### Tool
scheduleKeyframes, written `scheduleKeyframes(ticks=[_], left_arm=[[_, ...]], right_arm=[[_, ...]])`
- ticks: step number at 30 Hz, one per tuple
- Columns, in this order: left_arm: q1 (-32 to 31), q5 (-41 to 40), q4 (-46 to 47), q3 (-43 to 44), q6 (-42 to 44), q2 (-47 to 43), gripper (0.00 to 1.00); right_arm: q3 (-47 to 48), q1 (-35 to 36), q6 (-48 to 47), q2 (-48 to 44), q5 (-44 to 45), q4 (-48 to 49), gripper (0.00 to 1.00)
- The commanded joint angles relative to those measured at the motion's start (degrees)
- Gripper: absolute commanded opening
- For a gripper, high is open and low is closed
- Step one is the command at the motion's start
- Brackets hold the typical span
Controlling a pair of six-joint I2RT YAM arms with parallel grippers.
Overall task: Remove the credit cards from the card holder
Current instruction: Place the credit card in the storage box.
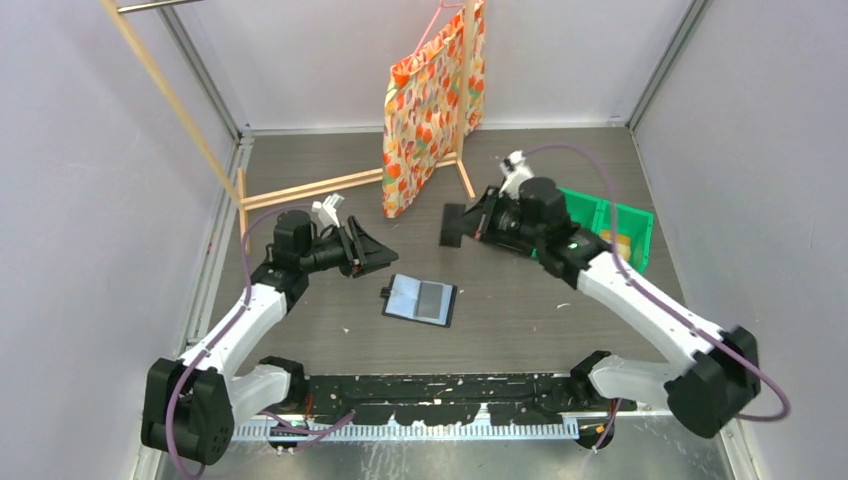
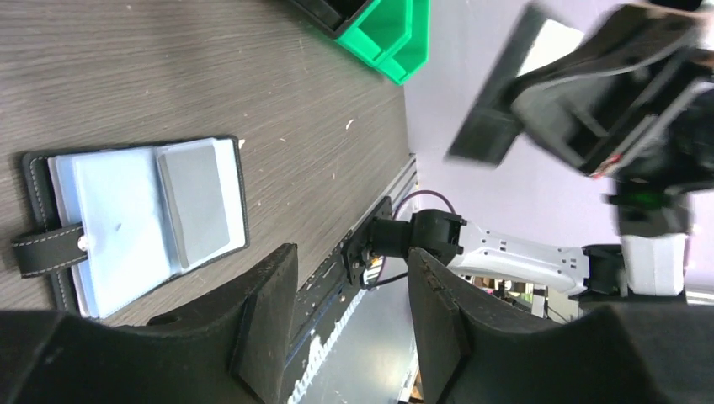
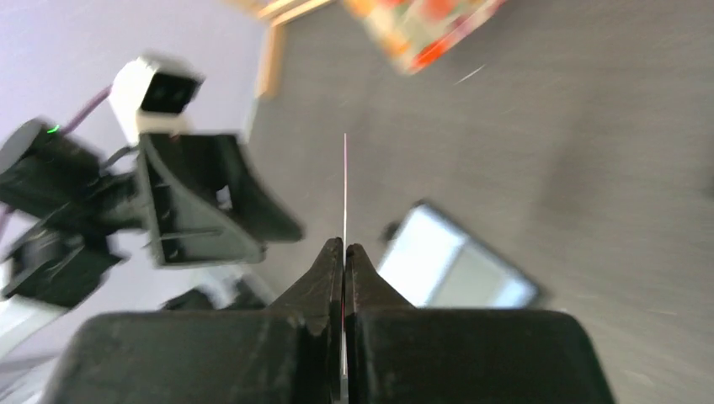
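The card holder (image 1: 420, 299) lies open on the table, black outside, blue-grey inside, its clasp tab (image 2: 46, 252) sticking out. A grey credit card (image 2: 194, 206) sits in one of its pockets. My right gripper (image 1: 472, 224) hangs above the table behind the holder, shut on another credit card (image 1: 452, 226). That card shows edge-on as a thin line (image 3: 345, 185) between the closed fingers (image 3: 344, 248). It also shows in the left wrist view (image 2: 505, 84). My left gripper (image 1: 383, 256) is open and empty, raised just left of the holder (image 3: 455, 265); its jaws (image 2: 354, 261) stand about halfway apart.
Green bins (image 1: 615, 225) stand at the right, under the right arm, and also show in the left wrist view (image 2: 383, 29). An orange patterned gift bag (image 1: 430, 100) hangs from a wooden frame (image 1: 310, 185) at the back. Walls close in on both sides.
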Motion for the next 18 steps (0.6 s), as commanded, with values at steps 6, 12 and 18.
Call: scheduleKeyframes(ticks=[6, 12, 18], left_arm=[[0.35, -1.22, -10.62, 5.17, 8.46, -2.55, 0.52], [0.35, 0.37, -8.81, 4.98, 8.46, -1.21, 0.52], [0.35, 2.54, -3.69, 3.28, 6.23, 1.41, 0.45]], right_arm=[[10.87, -0.30, -43.38, -11.26, 54.49, -41.97, 0.01], [1.91, -0.06, -70.43, -14.42, 66.97, -27.25, 0.01], [-10.80, -1.42, -104.71, -13.79, 62.50, -9.43, 0.01]])
